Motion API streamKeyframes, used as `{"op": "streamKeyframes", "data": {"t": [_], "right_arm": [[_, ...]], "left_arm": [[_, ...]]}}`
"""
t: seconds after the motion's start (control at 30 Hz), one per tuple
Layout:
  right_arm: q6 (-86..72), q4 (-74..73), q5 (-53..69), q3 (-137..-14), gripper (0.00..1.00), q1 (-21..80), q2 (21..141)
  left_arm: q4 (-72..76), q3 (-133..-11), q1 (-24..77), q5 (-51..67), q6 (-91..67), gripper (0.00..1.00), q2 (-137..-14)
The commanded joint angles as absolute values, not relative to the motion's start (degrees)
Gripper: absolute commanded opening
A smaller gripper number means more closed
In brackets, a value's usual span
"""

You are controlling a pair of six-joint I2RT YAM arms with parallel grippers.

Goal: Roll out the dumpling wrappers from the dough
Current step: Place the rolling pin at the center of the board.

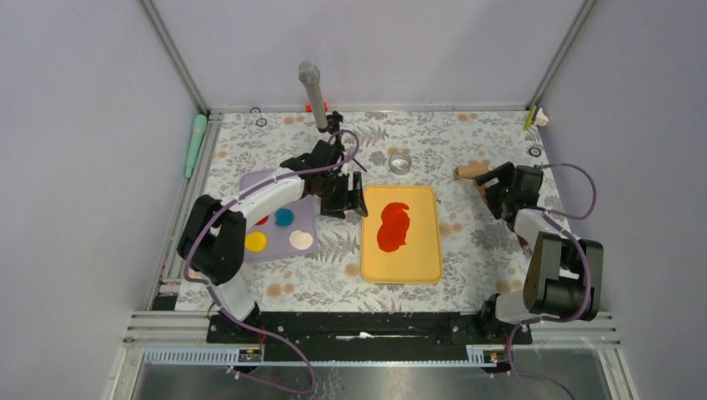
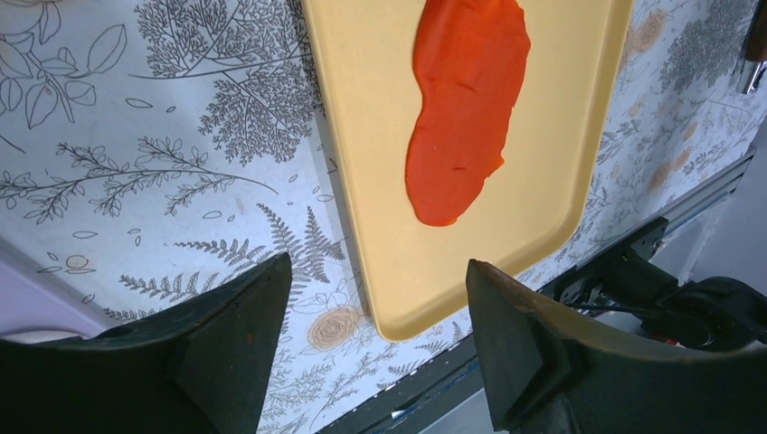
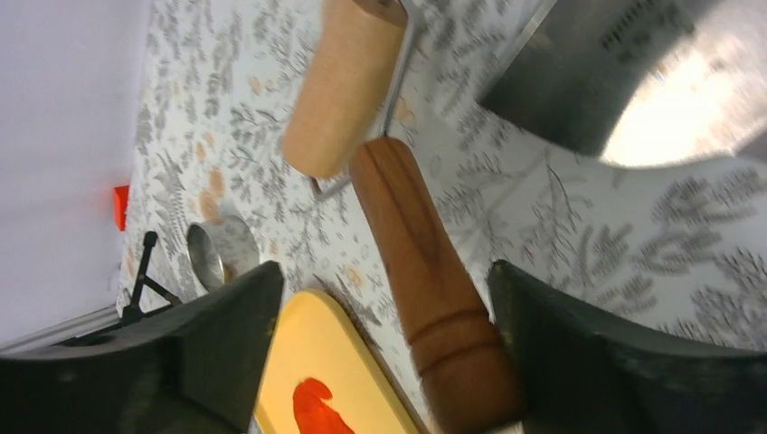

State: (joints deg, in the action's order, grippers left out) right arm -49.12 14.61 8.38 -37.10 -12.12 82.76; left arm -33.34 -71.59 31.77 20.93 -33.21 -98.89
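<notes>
Top external view: yellow tray (image 1: 400,265) sits mid-desk (image 1: 467,250) w/ red dough (image 1: 393,227) flattened on it. The dough is an uneven two-lobed sheet around the tray's middle, not a round disc. L end effector (image 1: 343,200) hangs just beside the tray's far-left corner. Left wrist view shows its fingers (image 2: 244,334) spread wide w/ nothing btwn them, floral desk and tray edge beneath. R end effector (image 1: 493,185) is at the desk's far right, over the roller (image 1: 469,172). Right wrist view: fingers apart, the roller's dark wood handle (image 3: 425,271) lying btwn them on the desk. A gap shows on one side; contact on the other can't be told. Roller's pale drum (image 3: 344,86) points away from the cam. Metal ring (image 1: 400,162) stands just beyond the tray. Purple mat (image 1: 275,185) left of the tray carries a blue disc (image 1: 284,217), yellow disc (image 1: 256,242) and cream disc (image 1: 301,241). It also holds a red disc (image 1: 263,221), part-hidden by the L arm.
</notes>
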Motion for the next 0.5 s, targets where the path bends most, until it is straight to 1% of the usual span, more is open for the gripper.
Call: {"op": "streamKeyframes", "data": {"t": [0.0, 0.03, 0.1, 0.17, 0.27, 0.33, 0.4, 0.47], "right_arm": [[-45.7, 5.3, 5.5, -36.9, 0.98, -12.0, 76.6], [-44.3, 1.6, 4.7, -37.7, 0.99, -12.0, 75.3], [-40.9, -8.6, 2.5, -40.6, 1.0, -12.0, 74.3], [-37.5, -17.2, -2.4, -44.1, 1.0, -12.0, 73.1], [-34.6, -25.3, -7.5, -46.0, 1.0, -12.0, 69.2], [-33.7, -26.9, -8.9, -46.8, 1.0, -12.1, 65.9], [-33.4, -25.3, -5.1, -47.4, 1.0, -11.9, 63.1], [-34.5, -23.0, -0.4, -48.6, 1.0, -10.1, 62.7]], "left_arm": [[-34.4, -73.7, 31.6, 23.1, -30.3, 0.75, -95.3], [-34.8, -74.1, 31.6, 23.5, -30.0, 0.76, -95.3], [-35.2, -74.8, 31.6, 23.9, -29.7, 0.76, -95.3], [-35.5, -75.2, 31.6, 23.8, -29.5, 0.76, -95.1], [-36.1, -75.8, 31.6, 23.0, -29.2, 0.76, -94.3], [-37.1, -76.5, 31.6, 22.5, -28.5, 0.76, -93.7], [-37.9, -77.0, 31.6, 22.0, -27.9, 0.76, -92.7], [-38.2, -77.2, 31.6, 21.8, -27.0, 0.76, -91.3]]}}
